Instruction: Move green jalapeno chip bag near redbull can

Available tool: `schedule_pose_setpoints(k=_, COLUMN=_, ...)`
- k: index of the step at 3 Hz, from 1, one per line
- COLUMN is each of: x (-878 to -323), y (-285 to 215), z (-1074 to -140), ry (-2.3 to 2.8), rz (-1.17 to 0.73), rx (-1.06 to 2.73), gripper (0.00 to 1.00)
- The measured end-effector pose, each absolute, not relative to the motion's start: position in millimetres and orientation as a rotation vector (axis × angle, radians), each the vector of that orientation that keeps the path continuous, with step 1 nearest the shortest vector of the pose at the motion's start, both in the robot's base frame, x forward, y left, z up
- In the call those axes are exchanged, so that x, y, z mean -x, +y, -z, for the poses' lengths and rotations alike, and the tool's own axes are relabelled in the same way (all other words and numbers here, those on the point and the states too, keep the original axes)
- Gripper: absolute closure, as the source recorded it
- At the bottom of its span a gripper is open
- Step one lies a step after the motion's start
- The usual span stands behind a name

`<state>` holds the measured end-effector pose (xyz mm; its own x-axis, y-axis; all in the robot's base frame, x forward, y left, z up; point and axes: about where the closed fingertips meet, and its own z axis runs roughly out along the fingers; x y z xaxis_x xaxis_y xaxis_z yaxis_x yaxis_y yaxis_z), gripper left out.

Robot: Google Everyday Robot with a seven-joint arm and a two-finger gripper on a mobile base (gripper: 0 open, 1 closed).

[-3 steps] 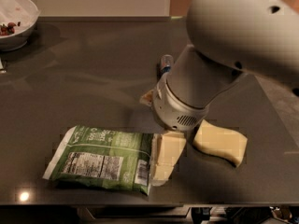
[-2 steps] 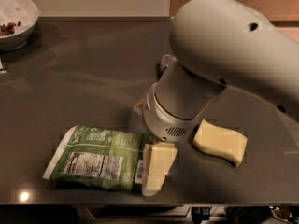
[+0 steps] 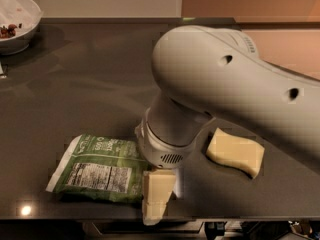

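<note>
Early stage. The flat, crinkly foil green jalapeno chip bag (image 3: 100, 169), label panel upward, lies on the dark grey tabletop (image 3: 85, 94) near its front edge, not evidently lifted. The slim silver-and-blue redbull can is not visible, possibly hidden behind the arm, so carrying and placing remain. The bulky white arm (image 3: 225, 84) reaches down from the right, setting the cream-coloured gripper (image 3: 157, 200) at the bag's right end. Its jaws are spread wide.

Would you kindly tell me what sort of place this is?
Likely a kitchen or break-room counter: dark countertop, a white bowl, a chip bag and a sponge. The gripper sits at the bag's right end.
</note>
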<state>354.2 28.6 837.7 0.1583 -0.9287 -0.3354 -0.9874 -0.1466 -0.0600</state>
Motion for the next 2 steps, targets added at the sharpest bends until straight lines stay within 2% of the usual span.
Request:
schedule_pose_setpoints(k=1, x=-356.3, y=27.9, z=-829.1, ry=1.89, rz=-0.33, rx=2.175, gripper=0.17)
schedule_pose_setpoints(k=2, x=-357.2, y=28.2, z=-825.9, ry=1.904, rz=-0.34, rx=2.182, gripper=0.41)
